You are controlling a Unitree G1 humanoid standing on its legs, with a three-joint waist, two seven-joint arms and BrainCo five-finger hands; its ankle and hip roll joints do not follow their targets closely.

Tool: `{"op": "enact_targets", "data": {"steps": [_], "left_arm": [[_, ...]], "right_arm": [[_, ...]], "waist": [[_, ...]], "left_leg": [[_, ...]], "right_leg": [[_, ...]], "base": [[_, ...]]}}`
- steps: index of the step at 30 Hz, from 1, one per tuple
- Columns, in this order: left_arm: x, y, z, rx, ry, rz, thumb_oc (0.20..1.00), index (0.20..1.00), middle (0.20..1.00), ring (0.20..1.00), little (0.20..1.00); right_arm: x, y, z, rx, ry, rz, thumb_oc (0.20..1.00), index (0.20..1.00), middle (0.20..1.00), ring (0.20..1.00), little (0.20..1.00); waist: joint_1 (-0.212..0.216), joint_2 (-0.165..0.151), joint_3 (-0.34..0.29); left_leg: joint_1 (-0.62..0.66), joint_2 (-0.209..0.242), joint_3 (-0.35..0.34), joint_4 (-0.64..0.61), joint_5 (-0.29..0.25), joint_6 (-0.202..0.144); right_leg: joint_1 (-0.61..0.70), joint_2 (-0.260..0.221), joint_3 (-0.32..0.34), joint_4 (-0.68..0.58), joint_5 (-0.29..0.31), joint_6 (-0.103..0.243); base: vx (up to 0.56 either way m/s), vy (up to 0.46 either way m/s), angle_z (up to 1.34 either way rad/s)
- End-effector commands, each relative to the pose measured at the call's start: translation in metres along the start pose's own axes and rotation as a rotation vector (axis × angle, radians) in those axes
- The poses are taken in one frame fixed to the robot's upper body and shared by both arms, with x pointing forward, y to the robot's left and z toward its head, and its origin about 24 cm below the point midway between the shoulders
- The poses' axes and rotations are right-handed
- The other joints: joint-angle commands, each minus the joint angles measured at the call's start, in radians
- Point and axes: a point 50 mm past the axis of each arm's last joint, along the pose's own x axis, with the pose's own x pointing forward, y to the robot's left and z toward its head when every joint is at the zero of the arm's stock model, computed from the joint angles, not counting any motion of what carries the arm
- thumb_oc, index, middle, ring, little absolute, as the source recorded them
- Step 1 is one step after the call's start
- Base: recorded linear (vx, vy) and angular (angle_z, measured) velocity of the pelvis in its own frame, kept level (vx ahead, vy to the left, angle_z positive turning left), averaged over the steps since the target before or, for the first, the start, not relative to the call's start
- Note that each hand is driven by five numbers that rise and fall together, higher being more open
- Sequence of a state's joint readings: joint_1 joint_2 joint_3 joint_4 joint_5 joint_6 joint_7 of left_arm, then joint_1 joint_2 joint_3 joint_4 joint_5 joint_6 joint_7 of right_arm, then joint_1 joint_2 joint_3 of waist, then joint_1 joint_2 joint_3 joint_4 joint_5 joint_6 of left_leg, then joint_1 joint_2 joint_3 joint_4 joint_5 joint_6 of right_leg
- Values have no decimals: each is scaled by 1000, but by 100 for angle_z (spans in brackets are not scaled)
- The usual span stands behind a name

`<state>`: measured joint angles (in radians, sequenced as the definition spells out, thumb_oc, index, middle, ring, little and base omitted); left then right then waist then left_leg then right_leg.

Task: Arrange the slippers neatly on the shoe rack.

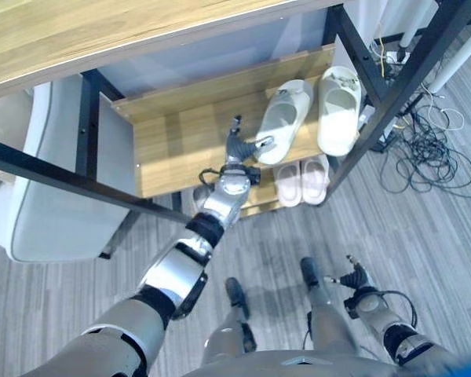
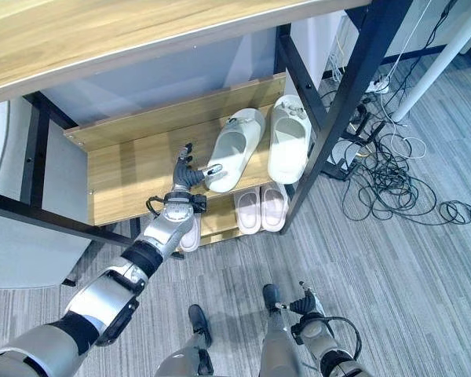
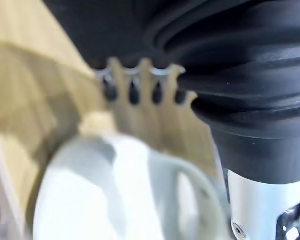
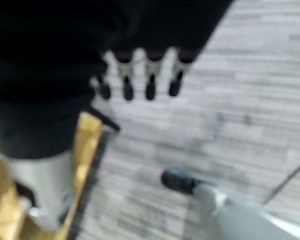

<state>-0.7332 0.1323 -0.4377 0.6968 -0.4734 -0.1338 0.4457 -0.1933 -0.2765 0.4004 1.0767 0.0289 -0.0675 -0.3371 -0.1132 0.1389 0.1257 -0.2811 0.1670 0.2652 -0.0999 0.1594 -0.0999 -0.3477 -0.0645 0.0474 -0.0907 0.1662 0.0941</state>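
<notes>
Cream-white foam slipper (image 1: 283, 121) lies slanted on the wooden shoe rack shelf (image 1: 173, 141), heel end touching my left hand (image 1: 241, 148), fingers spread loose. I judge its long axis needs straightening parallel to its mate (image 1: 338, 109).

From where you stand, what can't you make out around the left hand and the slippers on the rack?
- Whether the left hand touches the tilted white slipper: eye views show its thumb at the heel, but contact is too small to tell, and the left wrist view is blurred.
- The pink slippers on the lower shelf: their toes are hidden under the upper shelf.
- A further pink slipper: mostly covered by the left arm.
</notes>
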Motion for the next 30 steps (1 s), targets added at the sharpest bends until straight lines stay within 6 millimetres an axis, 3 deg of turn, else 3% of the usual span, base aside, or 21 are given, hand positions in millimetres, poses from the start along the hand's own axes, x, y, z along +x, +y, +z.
{"op": "enact_targets", "data": {"steps": [1, 13, 30], "left_arm": [[4, 2, 9, -68, -45, -54, 1000, 1000, 1000, 1000, 1000], [-17, -16, -30, 33, 84, -185, 1000, 1000, 1000, 1000, 1000], [-29, -41, -10, -104, 18, -323, 1000, 1000, 1000, 1000, 1000]], "right_arm": [[4, -7, 7, 24, -8, -21, 1000, 1000, 1000, 1000, 1000], [4, -2, 7, 10, 7, -6, 1000, 1000, 1000, 1000, 1000], [3, -5, 2, 20, 26, -18, 1000, 1000, 1000, 1000, 1000]], "waist": [[21, 34, 18], [22, 37, 6], [19, 37, 0]], "left_leg": [[-6, 39, -107, 13, -20, -56], [-1, 40, -107, 13, -22, -50], [3, 43, -102, 13, -23, -48]], "right_leg": [[-46, -55, -66, 58, -94, 58], [-43, -54, -67, 62, -98, 52], [-46, -51, -65, 65, -102, 51]], "base": [[0, 0, 0], [0, 0, 0], [0, 0, 0]]}}
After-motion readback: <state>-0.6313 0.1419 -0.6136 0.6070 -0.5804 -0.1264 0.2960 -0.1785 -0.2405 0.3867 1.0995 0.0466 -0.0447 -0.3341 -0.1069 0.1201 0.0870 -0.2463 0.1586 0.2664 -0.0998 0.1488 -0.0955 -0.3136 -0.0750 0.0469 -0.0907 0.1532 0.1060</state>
